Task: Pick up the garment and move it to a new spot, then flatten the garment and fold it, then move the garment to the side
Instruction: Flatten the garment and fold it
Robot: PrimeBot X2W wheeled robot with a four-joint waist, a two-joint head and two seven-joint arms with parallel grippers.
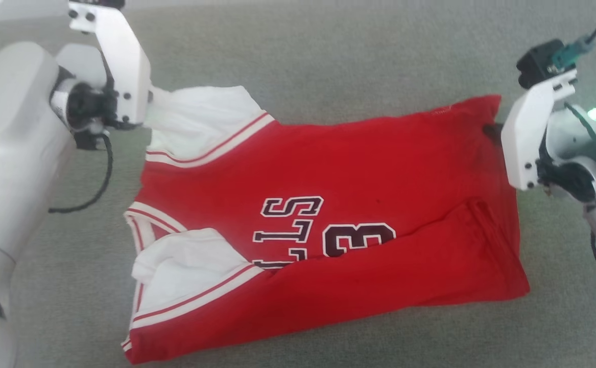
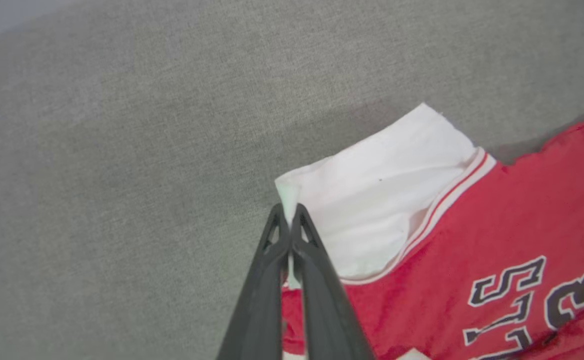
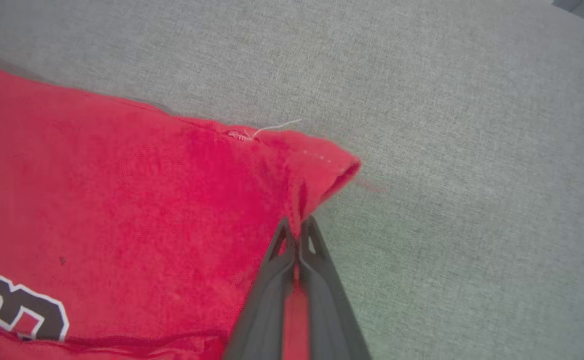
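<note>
- Head view — the garment (image 1: 338, 168) lies spread on the grey fabric surface (image 1: 328, 46), its near part folded over across the "23". We judge it light, limp and unbreakable, so it will sag wherever unsupported.
- Left wrist view — our left gripper (image 2: 286, 215) has its fingers pinched together on the edge of the white sleeve (image 2: 372, 200), a thin layer that is liable to slip.
- Right wrist view — our right gripper (image 3: 297, 230) is clamped on the red hem corner (image 3: 329, 167). These two far corners seem the right holds, provided we keep the edge taut between them.
</note>
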